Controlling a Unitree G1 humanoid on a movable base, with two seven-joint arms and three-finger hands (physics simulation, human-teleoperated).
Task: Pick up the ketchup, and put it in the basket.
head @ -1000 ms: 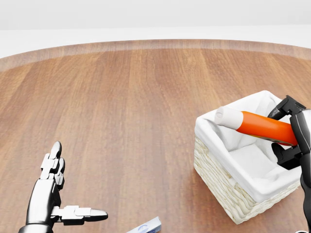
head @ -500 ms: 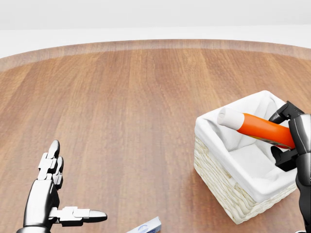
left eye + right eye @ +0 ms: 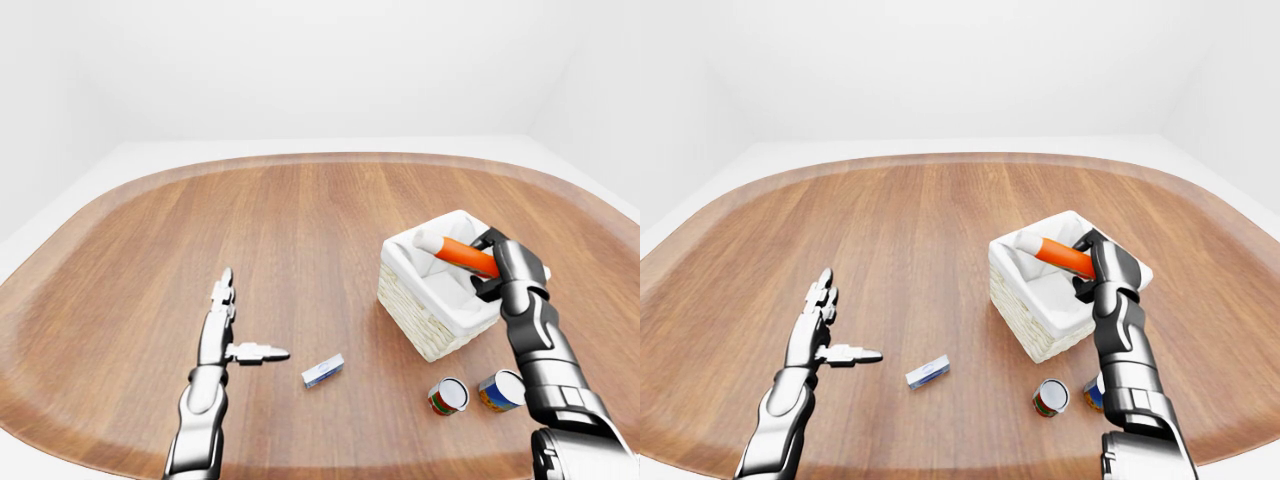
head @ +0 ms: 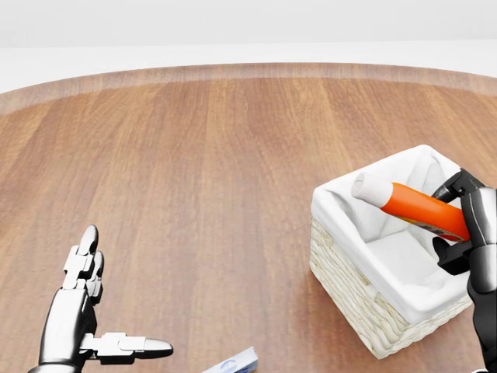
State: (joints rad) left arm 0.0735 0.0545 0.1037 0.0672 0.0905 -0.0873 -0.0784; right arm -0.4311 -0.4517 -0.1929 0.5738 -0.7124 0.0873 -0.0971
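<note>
The ketchup is an orange bottle with a white cap, lying tilted with the cap end toward the left, over the opening of the white-lined wicker basket at the right of the head view. My right hand is shut on the bottle's base end, above the basket's right side. The bottle's cap end sits low, near the basket's left rim. My left hand is open and empty, held above the table at the lower left of the head view.
A small blue-and-white box lies on the round wooden table between my hands. Two cans lie below the basket in the left-eye view, near my right forearm.
My right hand has lowered the ketchup slightly into the basket's opening and shifted a little left. My left hand has barely moved.
</note>
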